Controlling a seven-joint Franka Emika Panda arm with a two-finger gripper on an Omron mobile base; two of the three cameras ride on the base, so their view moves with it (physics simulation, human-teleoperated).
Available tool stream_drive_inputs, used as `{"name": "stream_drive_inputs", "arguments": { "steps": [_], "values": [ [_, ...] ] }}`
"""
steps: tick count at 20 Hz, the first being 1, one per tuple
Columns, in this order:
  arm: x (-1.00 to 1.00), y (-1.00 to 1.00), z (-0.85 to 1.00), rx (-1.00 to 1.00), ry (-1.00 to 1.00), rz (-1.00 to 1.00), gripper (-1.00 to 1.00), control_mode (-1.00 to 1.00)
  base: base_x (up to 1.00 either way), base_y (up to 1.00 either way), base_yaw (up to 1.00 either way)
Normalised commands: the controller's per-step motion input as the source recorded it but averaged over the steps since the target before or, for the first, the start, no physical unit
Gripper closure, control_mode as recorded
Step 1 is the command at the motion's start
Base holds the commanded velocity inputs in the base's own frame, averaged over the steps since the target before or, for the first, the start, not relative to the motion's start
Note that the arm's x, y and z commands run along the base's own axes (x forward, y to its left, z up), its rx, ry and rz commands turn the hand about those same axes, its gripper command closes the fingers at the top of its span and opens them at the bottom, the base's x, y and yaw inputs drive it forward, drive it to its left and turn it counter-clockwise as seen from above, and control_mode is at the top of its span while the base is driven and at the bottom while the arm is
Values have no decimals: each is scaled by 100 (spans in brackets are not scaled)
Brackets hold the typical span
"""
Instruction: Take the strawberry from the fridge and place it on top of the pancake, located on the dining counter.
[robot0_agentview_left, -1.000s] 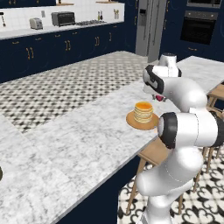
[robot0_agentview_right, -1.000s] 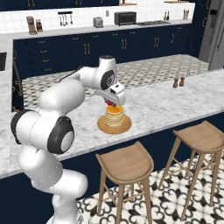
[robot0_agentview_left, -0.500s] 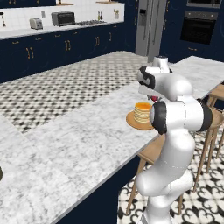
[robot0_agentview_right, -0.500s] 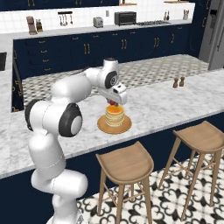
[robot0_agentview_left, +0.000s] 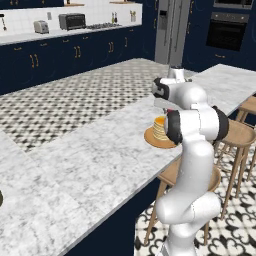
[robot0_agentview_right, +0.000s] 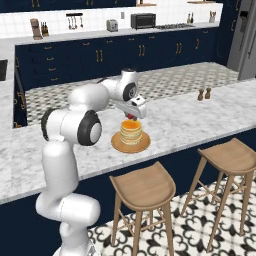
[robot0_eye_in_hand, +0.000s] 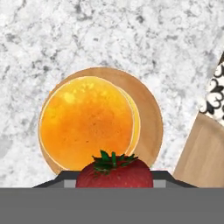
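Arm swung nearer | tool (robot0_agentview_right: 131, 116) grasping strawberry (robot0_eye_in_hand: 114, 173) above pancake (robot0_eye_in_hand: 86, 123) | stool (robot0_agentview_right: 143, 187) below counter

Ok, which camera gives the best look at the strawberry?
The hand view: the strawberry sits large between the fingertips, red with green leaves, above the pancake. The right base view shows a red speck at the gripper; the left base view barely a hint.

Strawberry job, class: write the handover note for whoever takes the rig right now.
Gripper: shut on the strawberry, above the pancake.
Pancake: stacked on its plate on the dining counter, near the stool-side edge.
Done: berry fetched and carried over the stack.
Left: lower it, open the fingers so the berry rests on top, then lift clear.
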Motion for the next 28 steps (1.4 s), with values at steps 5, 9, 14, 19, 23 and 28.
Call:
{"name": "stream_drive_inputs", "arguments": {
  "steps": [5, 9, 14, 19, 23, 28],
  "values": [
    [52, 1, -23, 0, 2, 0, 100, -100, 0, 0, 0],
    [12, 0, -30, 0, 0, 0, 100, -100, 0, 0, 0],
    [17, 3, -38, 0, 0, 0, 100, -100, 0, 0, 0],
    [21, 13, -38, 0, 0, 0, 100, -100, 0, 0, 0],
    [16, 9, -23, 0, 0, 0, 100, -100, 0, 0, 0],
    [-18, 0, -15, 1, -3, 0, 100, -100, 0, 0, 0]
  ]
}}
